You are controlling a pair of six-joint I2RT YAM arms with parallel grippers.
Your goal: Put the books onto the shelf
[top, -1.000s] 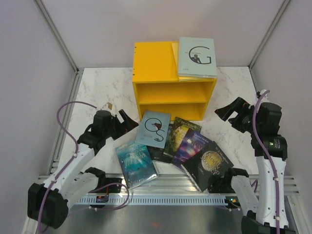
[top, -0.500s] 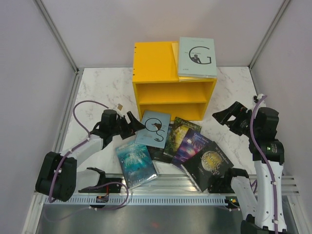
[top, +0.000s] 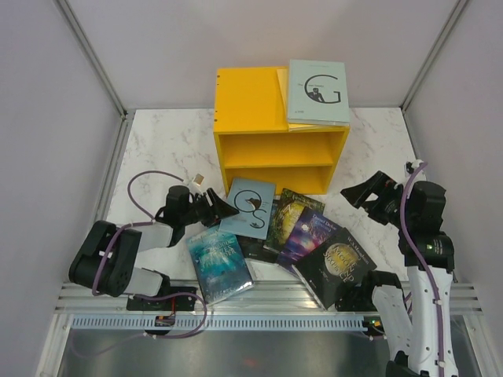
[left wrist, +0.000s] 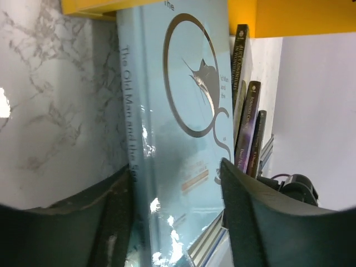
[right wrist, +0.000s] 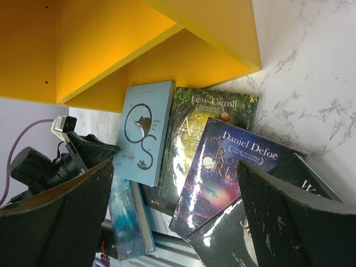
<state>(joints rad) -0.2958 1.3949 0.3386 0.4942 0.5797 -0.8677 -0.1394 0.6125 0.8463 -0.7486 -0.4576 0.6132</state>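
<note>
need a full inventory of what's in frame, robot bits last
shelf: 1, bright yellow, far centre of table
grey "G" book: 1, on the shelf top, right side
yellow book: 1, mostly hidden under the grey one
pale blue book: 1, in front of the shelf
blue ocean book: 1, near left of the pile
dark-cover books: at least three, fanned near centre
table: 1, white marble
left gripper: jaws straddle the pale blue book's edge, contact unclear
right gripper: open, right of the shelf, holding nothing

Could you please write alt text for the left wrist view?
The left gripper straddles the near end of a pale blue book with a swordfish on its cover. Marble table shows on one side, darker books on the other, the yellow shelf beyond.
</note>
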